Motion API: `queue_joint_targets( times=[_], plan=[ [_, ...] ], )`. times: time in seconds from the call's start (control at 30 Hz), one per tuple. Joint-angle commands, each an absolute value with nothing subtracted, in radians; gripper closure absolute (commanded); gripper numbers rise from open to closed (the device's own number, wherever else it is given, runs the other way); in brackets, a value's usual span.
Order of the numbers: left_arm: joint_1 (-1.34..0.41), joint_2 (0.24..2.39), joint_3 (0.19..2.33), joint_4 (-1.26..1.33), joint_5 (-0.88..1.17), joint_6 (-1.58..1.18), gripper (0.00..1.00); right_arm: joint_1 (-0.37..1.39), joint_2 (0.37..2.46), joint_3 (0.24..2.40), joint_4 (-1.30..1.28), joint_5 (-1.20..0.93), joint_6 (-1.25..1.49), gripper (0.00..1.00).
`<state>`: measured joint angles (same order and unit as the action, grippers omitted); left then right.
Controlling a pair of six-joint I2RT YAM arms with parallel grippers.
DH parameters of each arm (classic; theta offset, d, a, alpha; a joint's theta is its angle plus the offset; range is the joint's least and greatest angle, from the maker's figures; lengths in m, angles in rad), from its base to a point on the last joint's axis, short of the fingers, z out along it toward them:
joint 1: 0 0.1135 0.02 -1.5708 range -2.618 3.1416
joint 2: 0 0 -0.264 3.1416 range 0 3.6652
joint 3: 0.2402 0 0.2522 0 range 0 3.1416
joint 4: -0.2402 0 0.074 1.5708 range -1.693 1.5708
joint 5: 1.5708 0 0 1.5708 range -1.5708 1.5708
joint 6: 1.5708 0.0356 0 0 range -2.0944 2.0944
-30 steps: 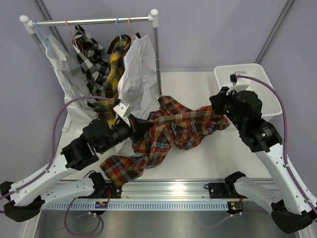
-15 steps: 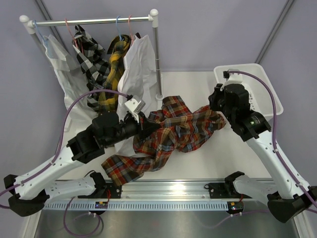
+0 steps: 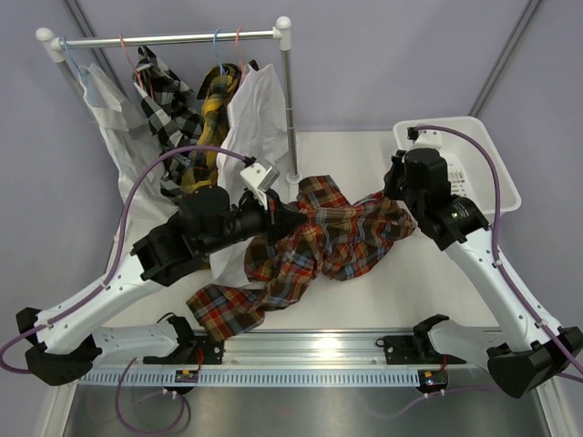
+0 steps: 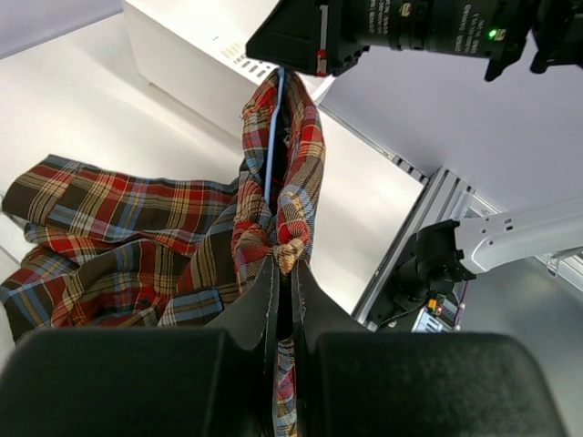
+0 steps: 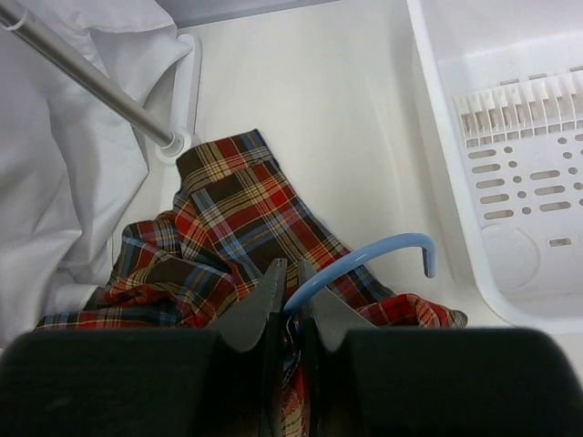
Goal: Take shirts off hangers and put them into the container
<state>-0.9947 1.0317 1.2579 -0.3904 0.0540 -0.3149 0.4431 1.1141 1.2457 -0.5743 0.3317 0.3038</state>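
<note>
White table (image 3: pixel 383 282) bears the plaid shirt (image 3: pixel 319 238), bunched between both grippers. The left gripper (image 4: pixel 282 269) is clamped on a fold of its cloth. The right gripper (image 5: pixel 291 273) pinches the blue hanger (image 5: pixel 392 241) just below the hook, with the tub (image 5: pixel 547 55) close to its right. The cloth looks soft, light and apt to snag. The thin wire seems slippery, best held at the neck.

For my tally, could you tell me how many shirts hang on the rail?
4, left to right on the rail: left white shirt, checked shirt, yellow plaid shirt, right white shirt; others may be hidden.
</note>
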Motion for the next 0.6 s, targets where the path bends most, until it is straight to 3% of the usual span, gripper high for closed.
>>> queue_joint_targets(
  times=[0.0, 0.27, 0.43, 0.57],
  plan=[
    [-0.999, 0.990, 1.234, -0.360, 0.035, -0.328, 1.00, 0.428, 1.103, 1.321, -0.549, 0.417, 0.305, 1.00],
    [-0.999, 0.847, 1.010, -0.359, 0.070, -0.347, 1.00, 0.428, 1.095, 1.370, -0.601, 0.500, 0.328, 1.00],
    [-1.002, 0.808, 0.951, -0.359, 0.179, -0.345, 1.00, 0.428, 1.085, 1.364, -0.581, 0.457, 0.356, 1.00],
    [-1.003, 0.798, 0.956, -0.356, 0.147, -0.347, 1.00, 0.428, 1.104, 1.374, -0.615, 0.503, 0.365, 1.00]
  ],
)
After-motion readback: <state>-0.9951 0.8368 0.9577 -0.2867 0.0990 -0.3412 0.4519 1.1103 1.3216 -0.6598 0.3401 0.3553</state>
